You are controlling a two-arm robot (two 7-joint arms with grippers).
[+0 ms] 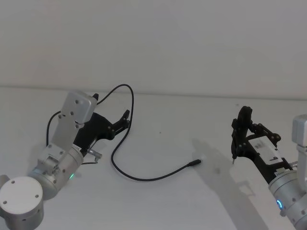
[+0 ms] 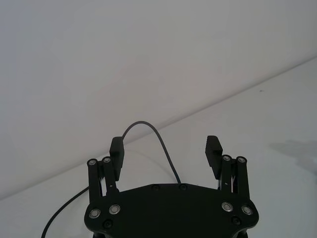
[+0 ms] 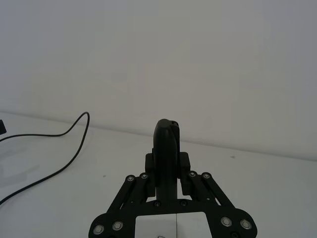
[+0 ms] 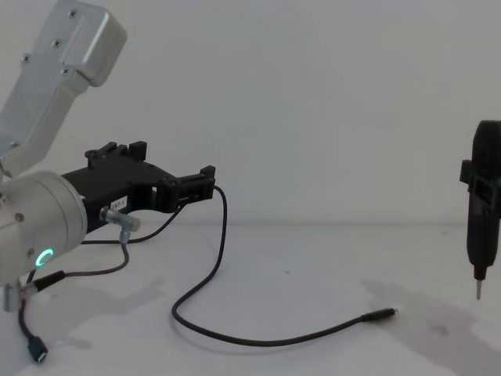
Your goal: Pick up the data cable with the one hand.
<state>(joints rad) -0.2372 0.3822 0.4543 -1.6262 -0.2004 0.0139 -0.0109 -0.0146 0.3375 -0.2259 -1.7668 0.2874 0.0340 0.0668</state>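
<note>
Data cable (image 1: 144,179): one, inside left pincer (image 2: 165,144); right pincer (image 3: 167,164) holds pen (image 4: 481,211).

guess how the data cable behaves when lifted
Probably floppy: the data cable lies in loose curves, so it should droop either side of the open left gripper. Likely light and thin, so it might slip from the fingers. The right gripper hangs aside, shut on a pen-shaped tool.

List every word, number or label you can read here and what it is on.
White label on the left gripper: dark print, too small to read.
White label on the right gripper, which holds a pen tool: faint mark, too blurred to read.
No other text.
</note>
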